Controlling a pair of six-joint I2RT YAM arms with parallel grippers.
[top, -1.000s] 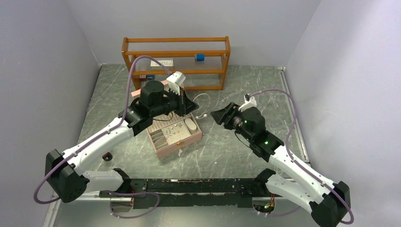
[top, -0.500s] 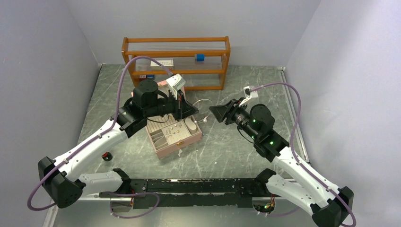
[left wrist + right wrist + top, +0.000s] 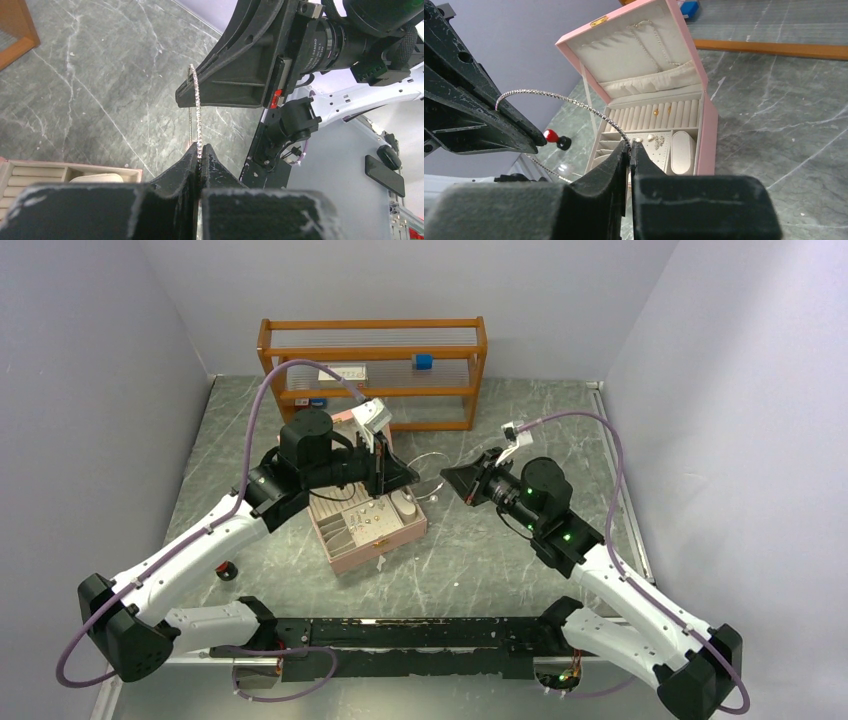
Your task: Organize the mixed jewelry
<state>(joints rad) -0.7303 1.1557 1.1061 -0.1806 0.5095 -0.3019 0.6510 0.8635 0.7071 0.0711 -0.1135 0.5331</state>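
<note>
A thin sparkling silver bracelet (image 3: 430,462) arcs in the air between my two grippers, just right of the open pink jewelry box (image 3: 395,539). My left gripper (image 3: 413,478) is shut on one end of the bracelet (image 3: 196,102), its jaws (image 3: 200,148) pinched flat on the stones. My right gripper (image 3: 446,481) is shut on the other end of the bracelet (image 3: 569,102), gripping it at its tips (image 3: 630,144). The box (image 3: 708,130) holds earrings (image 3: 657,141) in its tray, and a chain (image 3: 656,37) lies in its lid.
A wooden shelf rack (image 3: 372,335) stands at the back with a blue block (image 3: 423,361) on it. A small red and black object (image 3: 227,570) lies on the marble table at the left. Grey walls close in on both sides.
My right gripper has moved left to the bracelet and shut on its free end. My left arm shifted slightly to the front, still holding the bracelet.
</note>
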